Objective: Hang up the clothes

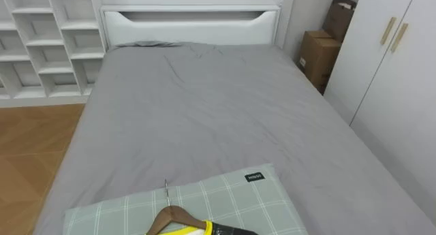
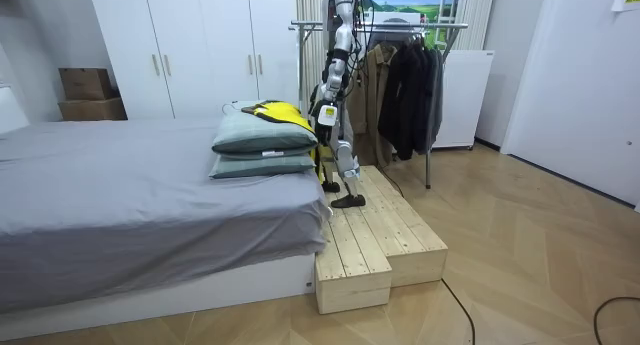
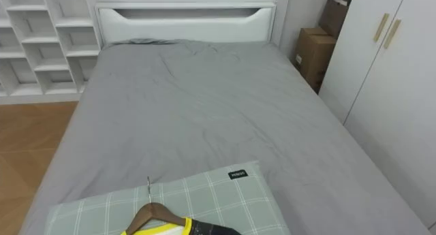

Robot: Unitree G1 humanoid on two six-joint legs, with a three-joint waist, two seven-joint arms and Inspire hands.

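Pick-up step, I judge: yellow garment (image 1: 185, 229) on its hanger (image 1: 178, 215) lies on the pillow (image 1: 228, 197); left hand (image 2: 323, 112) hangs near, grip unreadable; next, probably grasp hanger, turn to rack (image 2: 400, 26).

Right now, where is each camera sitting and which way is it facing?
Left eye view: on the robot's head, at the foot of the bed, looking down along it toward the headboard; checked pillow, wooden hanger nearest.
Right eye view: same outlook, from slightly further right.
Room view: stands off the bed's side, facing the wardrobe; robot seen from its left, standing on the wooden platform before the clothes rack.
Shared: pillow and yellow garment.
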